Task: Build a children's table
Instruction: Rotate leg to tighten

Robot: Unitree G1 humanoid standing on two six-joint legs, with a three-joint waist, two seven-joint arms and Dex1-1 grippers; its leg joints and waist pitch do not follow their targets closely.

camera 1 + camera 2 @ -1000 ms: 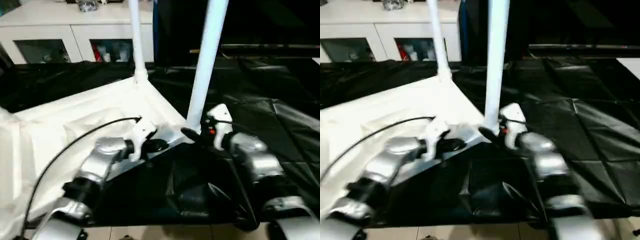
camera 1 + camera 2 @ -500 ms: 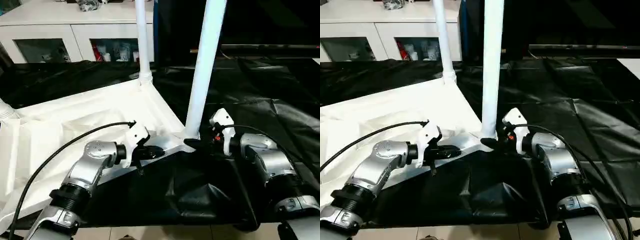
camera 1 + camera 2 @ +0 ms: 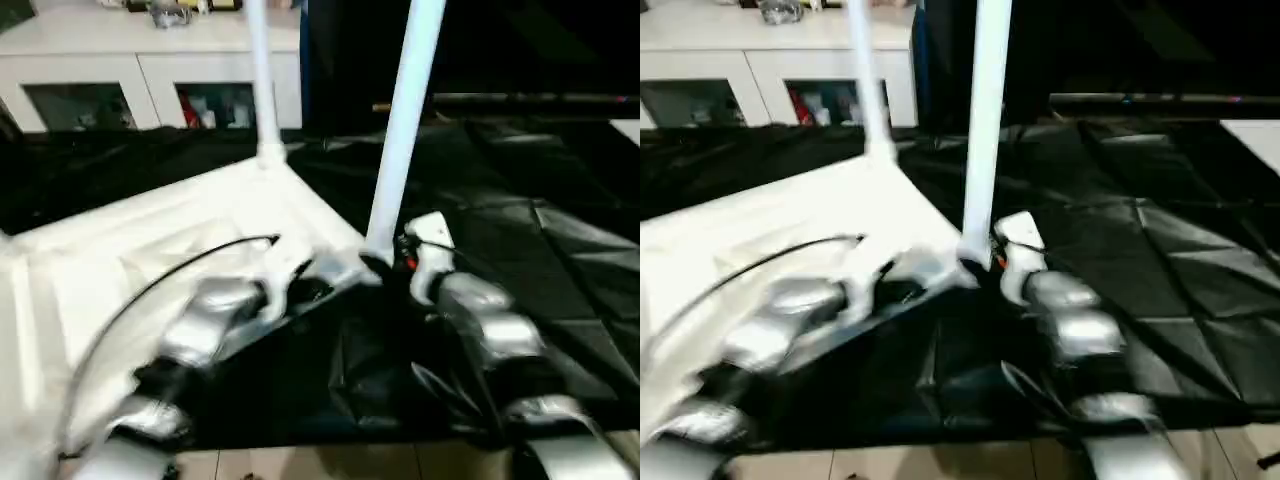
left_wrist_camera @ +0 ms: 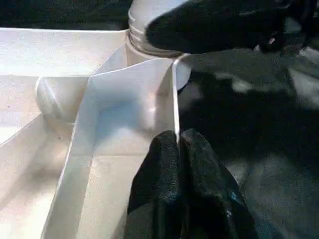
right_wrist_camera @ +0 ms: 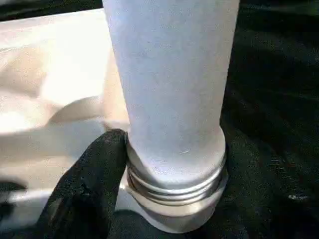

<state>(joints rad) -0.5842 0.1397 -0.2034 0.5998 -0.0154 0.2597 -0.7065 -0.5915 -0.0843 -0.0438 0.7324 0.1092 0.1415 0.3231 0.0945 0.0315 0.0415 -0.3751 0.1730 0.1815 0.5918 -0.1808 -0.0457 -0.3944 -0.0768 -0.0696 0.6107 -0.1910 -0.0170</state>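
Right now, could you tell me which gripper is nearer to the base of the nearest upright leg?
The right gripper: it sits at the base of the leg, its fingers on either side of its threaded collar. The left gripper is shut on the tabletop's rim, a little along from that corner.

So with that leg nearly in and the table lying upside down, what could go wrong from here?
The near leg still shows thread rings above its socket; it may not be seated and could wobble or cross-thread. The right end effector has the leg low at its base between its two fingers, but it could slip off. The left end effector pinches just the thin rim of the tabletop, which may flex or slide on the black sheet.
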